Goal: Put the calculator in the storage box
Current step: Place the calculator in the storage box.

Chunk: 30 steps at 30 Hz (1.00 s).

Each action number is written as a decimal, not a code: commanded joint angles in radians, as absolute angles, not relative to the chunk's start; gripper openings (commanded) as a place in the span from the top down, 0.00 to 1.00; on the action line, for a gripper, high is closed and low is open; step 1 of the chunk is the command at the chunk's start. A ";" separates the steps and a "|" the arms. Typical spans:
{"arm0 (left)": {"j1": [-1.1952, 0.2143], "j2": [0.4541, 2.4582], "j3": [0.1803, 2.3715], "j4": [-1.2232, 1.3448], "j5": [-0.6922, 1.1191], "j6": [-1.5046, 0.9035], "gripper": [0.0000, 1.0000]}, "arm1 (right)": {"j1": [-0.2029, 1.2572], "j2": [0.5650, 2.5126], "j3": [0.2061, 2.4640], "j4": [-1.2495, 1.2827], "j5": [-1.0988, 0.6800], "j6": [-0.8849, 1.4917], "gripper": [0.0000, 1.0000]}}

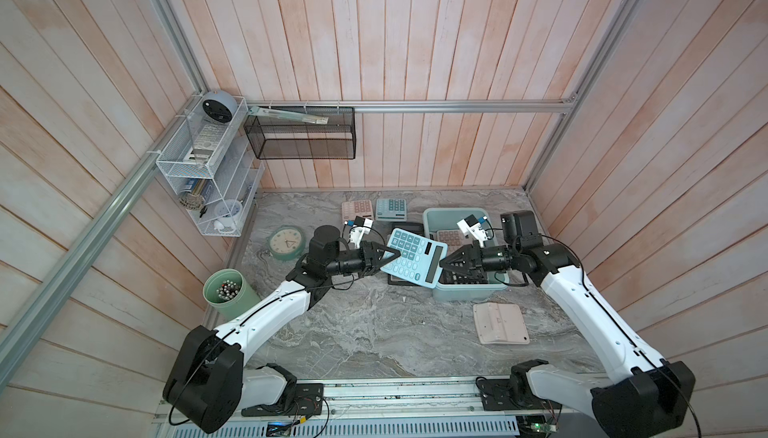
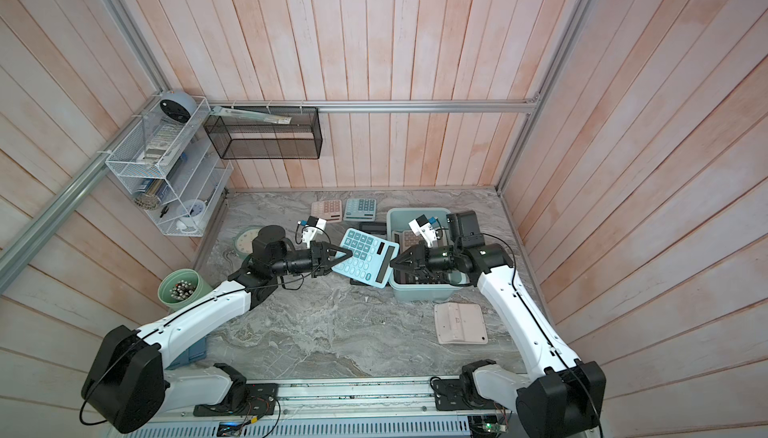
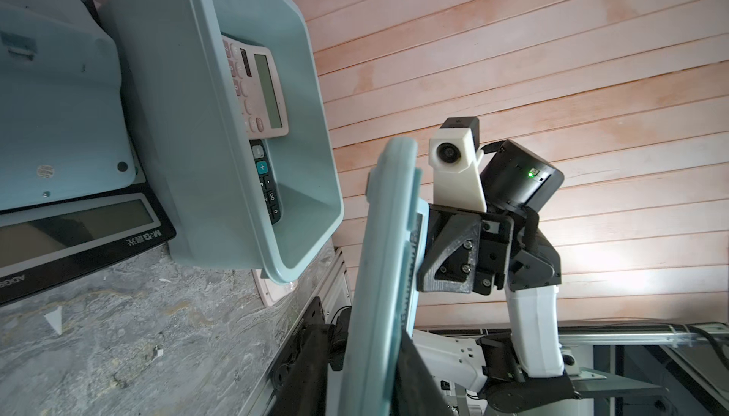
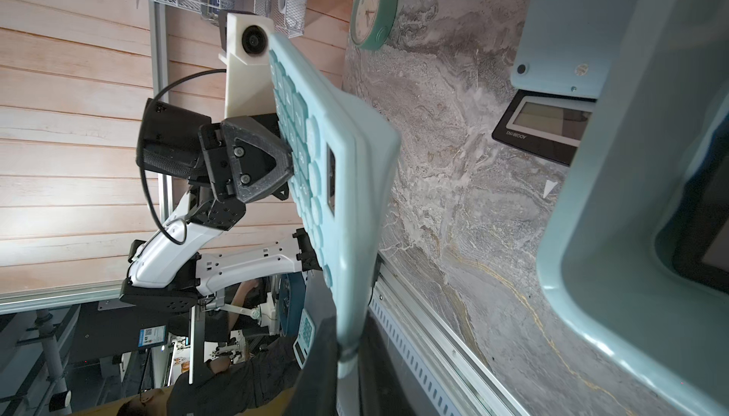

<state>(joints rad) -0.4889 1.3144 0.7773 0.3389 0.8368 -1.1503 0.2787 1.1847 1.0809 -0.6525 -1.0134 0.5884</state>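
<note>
Left gripper point(image 1: 397, 255) and right gripper point(image 1: 442, 265) each clamp 1 end of the blue calculator point(image 1: 412, 258), held between them above the grey marble tabletop point(image 1: 365, 332). The storage box point(image 1: 469, 291) sits below the right gripper. Pink plank walls point(image 1: 415, 62) enclose 3 sides.

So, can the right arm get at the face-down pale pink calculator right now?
Probably not yet: the right hand is shut on the light blue plastic calculator, which the left hand grips too. The face-down pale pink calculator itself lies uncovered.
</note>
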 commanded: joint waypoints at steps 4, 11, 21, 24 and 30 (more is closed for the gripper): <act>-0.495 1.389 0.677 0.758 0.784 -1.419 0.94 | 0.303 1.174 1.026 -0.409 -0.982 0.731 0.81; -0.528 1.497 0.626 1.049 0.690 -1.568 1.00 | 0.320 1.177 0.993 -0.325 -0.959 0.800 0.74; -0.583 1.408 0.640 0.759 0.557 -1.362 0.87 | 0.323 1.197 1.086 -0.576 -0.816 0.630 1.00; -0.586 1.324 0.660 0.534 0.480 -1.243 0.45 | 0.296 1.207 1.152 -0.693 -0.761 0.539 1.00; -0.584 1.223 0.724 0.177 0.367 -1.087 0.00 | 0.219 1.212 1.310 -0.956 -0.591 0.357 1.00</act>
<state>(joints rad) -0.5865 1.2530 0.6827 0.4225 0.4576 -1.2152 0.2478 1.2213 1.2423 -0.7853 -0.7025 0.4953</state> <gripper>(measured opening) 0.993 0.149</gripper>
